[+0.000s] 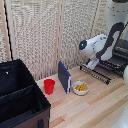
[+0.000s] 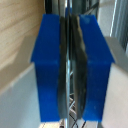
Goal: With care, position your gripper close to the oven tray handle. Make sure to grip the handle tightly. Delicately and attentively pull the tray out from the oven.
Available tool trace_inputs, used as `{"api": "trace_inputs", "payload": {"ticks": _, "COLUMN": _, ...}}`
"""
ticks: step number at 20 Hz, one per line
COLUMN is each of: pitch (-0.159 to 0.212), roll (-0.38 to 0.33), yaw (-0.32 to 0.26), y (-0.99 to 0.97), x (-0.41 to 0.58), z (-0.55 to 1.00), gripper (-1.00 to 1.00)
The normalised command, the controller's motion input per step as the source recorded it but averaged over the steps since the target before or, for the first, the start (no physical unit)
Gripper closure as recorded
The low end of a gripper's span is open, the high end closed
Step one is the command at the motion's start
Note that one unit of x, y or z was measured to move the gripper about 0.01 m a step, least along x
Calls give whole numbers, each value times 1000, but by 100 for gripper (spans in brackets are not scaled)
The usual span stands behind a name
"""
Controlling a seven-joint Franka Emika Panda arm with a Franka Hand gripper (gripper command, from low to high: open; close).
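Two blue fingers (image 2: 50, 65) of the gripper (image 2: 72, 70) press together on a thin dark bar, the handle (image 2: 66, 30). In the exterior view the gripper (image 1: 93, 64) sits at the outer edge of the oven tray (image 1: 102, 70), which juts from the oven (image 1: 120, 52) over the wooden table (image 1: 90, 107), near a blue board (image 1: 64, 76), yellow-filled bowl (image 1: 80, 88) and red cup (image 1: 49, 86).

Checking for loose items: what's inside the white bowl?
The white bowl holds yellow-orange pieces, too blurred to identify. Anything beneath them is hidden.

Probably a lab mock-kitchen: robot arm (image 1: 100, 45), wooden table (image 1: 95, 107), plain screen wall (image 1: 45, 30).
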Motion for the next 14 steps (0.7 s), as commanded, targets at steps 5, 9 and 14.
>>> {"api": "trace_inputs", "payload": {"ticks": 5, "pitch": 31, "roll": 57, "yaw": -10, "y": 115, "x": 322, "z": 299, "gripper": -100}}
{"api": "trace_inputs", "payload": {"ticks": 9, "pitch": 80, "roll": 85, "yaw": -19, "y": 83, "x": 443, "z": 613, "gripper": -100}}
{"api": "trace_inputs", "payload": {"ticks": 14, "pitch": 117, "roll": 109, "yaw": -22, "y": 0, "x": 521, "z": 718, "gripper": -100}}
